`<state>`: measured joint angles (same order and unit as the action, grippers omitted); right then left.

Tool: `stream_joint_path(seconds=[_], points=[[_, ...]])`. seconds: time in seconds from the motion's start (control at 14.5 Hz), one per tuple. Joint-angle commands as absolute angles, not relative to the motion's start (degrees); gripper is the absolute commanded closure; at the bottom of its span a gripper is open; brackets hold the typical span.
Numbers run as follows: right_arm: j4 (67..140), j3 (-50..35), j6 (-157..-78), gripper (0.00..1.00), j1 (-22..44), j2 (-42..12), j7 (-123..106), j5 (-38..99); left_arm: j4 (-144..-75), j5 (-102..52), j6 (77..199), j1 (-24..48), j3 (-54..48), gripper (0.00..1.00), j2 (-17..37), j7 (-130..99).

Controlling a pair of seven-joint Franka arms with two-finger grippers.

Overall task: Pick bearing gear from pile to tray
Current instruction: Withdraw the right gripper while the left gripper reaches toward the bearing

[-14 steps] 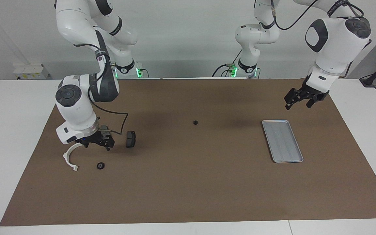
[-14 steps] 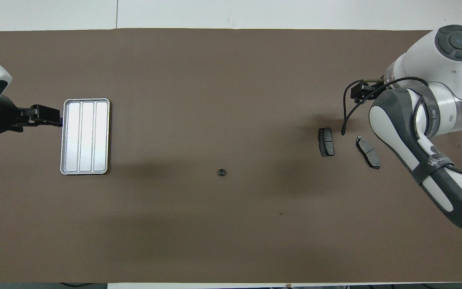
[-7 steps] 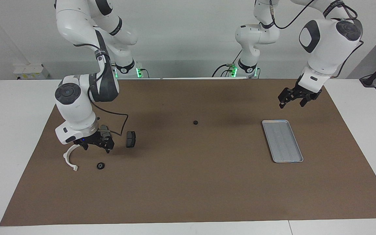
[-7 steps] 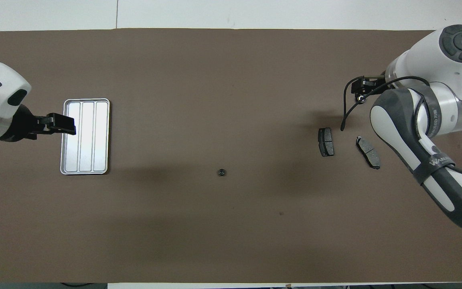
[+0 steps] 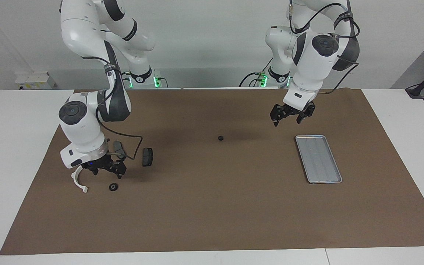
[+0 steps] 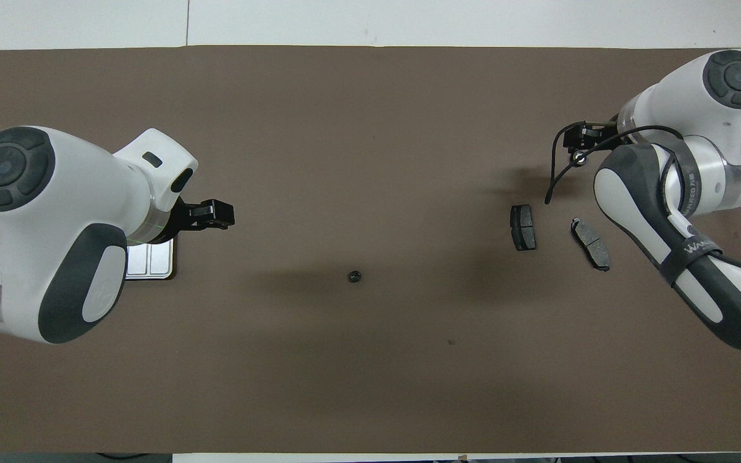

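Note:
The pile lies at the right arm's end of the mat. It holds a white arc point(image 5: 77, 180), a black round bearing gear point(image 5: 113, 187) and two dark brake pads point(image 5: 147, 156) point(image 5: 117, 147). My right gripper point(image 5: 107, 172) hangs open just above the mat between the arc and the gear, holding nothing. Another small black round piece point(image 5: 220, 138) point(image 6: 354, 277) lies alone at mid-mat. The silver tray point(image 5: 318, 158) sits toward the left arm's end. My left gripper point(image 5: 287, 118) point(image 6: 216, 213) is open and empty, up in the air over bare mat between that piece and the tray.
Brown mat point(image 5: 212, 206) covers the white table. In the overhead view the left arm hides most of the tray, leaving one corner point(image 6: 150, 262) showing, and the right arm covers the arc and gear. Both brake pads point(image 6: 523, 227) point(image 6: 590, 243) show there.
The left arm swung from the tray's outer end across above it toward mid-mat. The right gripper shifted slightly toward the gear.

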<state>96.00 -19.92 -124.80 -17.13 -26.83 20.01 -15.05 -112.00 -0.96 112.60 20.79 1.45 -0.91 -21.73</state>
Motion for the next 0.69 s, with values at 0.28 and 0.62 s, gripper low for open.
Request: stream_joint_path(seconds=[0.28,0.62], points=[[93.0,-20.5,-126.2,0.0,-17.7,-32.8,24.3,-15.2,-113.8,0.3,120.2,27.9,2.4,0.0,1.9,-30.7],[92.8,-20.0,-127.8,0.0,-17.8,-34.2,24.9,-15.2,-113.9,0.5,123.2,32.2,2.5,0.0,4.5,-35.7]])
